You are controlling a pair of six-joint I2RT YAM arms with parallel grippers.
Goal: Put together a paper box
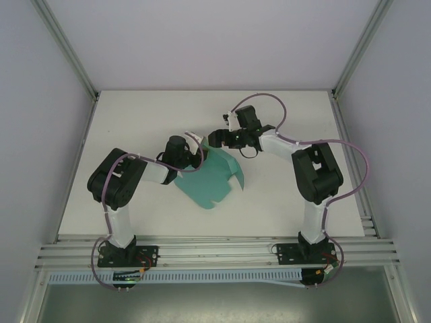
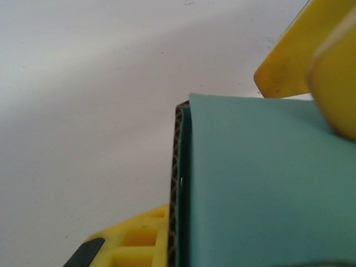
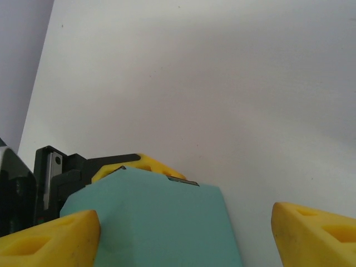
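The paper box (image 1: 210, 180) is a partly folded teal-green die-cut sheet, tilted up from the white table near its middle. My left gripper (image 1: 193, 142) is shut on the sheet's upper edge. In the left wrist view the black part (image 2: 178, 183) of a yellow finger is at the lower left, away from the paper box (image 2: 267, 189). My right gripper (image 1: 217, 138) stands open just right of that spot. Its yellow fingers (image 3: 50, 242) straddle the top of the paper box (image 3: 156, 222), with the left one at the sheet's face. The left gripper's finger (image 3: 146, 164) pokes out behind the sheet.
The white table (image 1: 135, 134) is bounded by an aluminium frame with posts at the back corners (image 1: 94, 94). Both arm bases sit on the rail at the near edge (image 1: 215, 252). A yellow finger of the other gripper (image 2: 311, 61) shows at the upper right of the left wrist view.
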